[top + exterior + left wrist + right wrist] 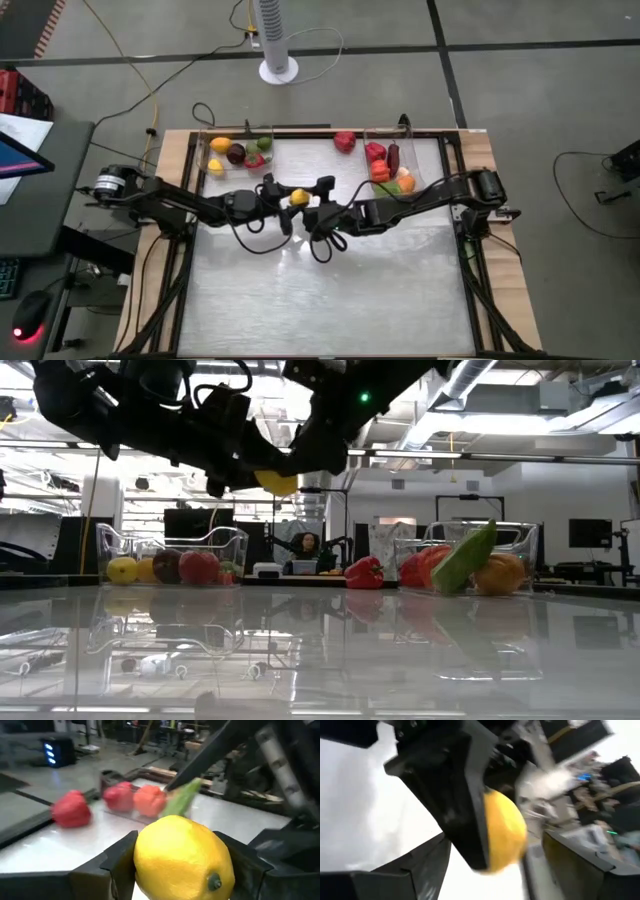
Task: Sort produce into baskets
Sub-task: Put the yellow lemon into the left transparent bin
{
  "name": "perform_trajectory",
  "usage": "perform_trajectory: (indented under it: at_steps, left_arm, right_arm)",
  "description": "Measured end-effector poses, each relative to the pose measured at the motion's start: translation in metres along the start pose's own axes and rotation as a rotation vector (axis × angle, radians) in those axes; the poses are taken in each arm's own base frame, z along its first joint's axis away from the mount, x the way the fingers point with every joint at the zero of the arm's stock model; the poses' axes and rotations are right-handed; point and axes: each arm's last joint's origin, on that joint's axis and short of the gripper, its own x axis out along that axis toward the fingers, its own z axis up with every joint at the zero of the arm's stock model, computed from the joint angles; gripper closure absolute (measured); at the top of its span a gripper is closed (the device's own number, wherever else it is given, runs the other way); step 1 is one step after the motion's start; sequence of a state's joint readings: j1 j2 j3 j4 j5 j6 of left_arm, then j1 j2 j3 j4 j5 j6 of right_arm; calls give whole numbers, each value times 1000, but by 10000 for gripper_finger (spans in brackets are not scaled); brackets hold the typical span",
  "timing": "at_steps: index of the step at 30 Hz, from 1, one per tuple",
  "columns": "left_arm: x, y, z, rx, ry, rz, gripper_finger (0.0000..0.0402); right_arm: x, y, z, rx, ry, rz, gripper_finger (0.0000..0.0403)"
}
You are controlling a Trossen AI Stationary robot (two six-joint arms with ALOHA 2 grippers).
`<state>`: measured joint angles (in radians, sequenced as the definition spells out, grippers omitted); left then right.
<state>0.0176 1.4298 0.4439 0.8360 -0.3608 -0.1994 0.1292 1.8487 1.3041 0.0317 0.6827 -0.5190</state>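
My left gripper (290, 198) is shut on a yellow lemon (299, 197) above the middle of the table, high above it in the low view (277, 482). My right gripper (318, 205) is open just to the lemon's right. In the right wrist view its fingers (415, 865) stand on either side of the lemon (506, 831) without touching it. One clear basket (238, 152) at the far left holds a lemon, a dark eggplant, a tomato and green pieces. Another basket (395, 165) at the far right holds red peppers, an orange and a cucumber. A loose red pepper (344, 141) lies between them. My left gripper pinches the lemon by its two opposite sides (145, 860) between its two fingers (117, 862). The lemon's stem end (215, 882) faces back toward the wrist. The fingers come about level from the table's left. The lemon is lifted clear of the table.
The near half of the table (330, 300) is a bare glossy surface. A white fan base (278, 70) stands on the floor beyond the far edge. A person (305, 545) sits in the room behind the table.
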Motion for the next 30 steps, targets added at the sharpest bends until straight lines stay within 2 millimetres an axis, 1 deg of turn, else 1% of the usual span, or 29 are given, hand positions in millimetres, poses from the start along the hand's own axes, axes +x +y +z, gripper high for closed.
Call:
perform_trajectory:
  at_steps: [2, 6, 9, 10, 13, 17, 20, 23, 26, 30]
  left_arm:
    - [-4, 3, 5, 33, 5, 45, 182]
    - [-16, 13, 14, 110, 39, 160, 182]
    - [-28, 20, 26, 148, 33, 261, 182]
    - [-33, 23, 27, 173, 57, 298, 182]
    - [-47, 34, 31, 219, 108, 431, 179]
    - [-64, 50, 31, 245, 186, 588, 178]
    - [-70, 61, 34, 239, 194, 670, 178]
    - [-71, 76, 37, 239, 205, 749, 178]
    - [-68, 93, 41, 248, 212, 801, 177]
    - [-64, 112, 42, 240, 246, 760, 170]
  right_arm:
    - [-6, -2, 3, -27, 27, -73, 57]
    - [-25, -10, 11, -52, 55, -179, 51]
    - [-34, -14, 11, -61, 84, -196, 52]
    - [-37, -17, 9, -57, 96, -190, 53]
    - [-38, -33, 2, 21, 128, -179, 56]
    - [-26, -52, -18, 102, 199, -104, 57]
    - [-12, -61, -32, 155, 235, -28, 57]
    - [1, -68, -43, 202, 258, 39, 58]
    - [8, -73, -53, 211, 290, 58, 58]
    - [14, -87, -60, 205, 304, 30, 51]
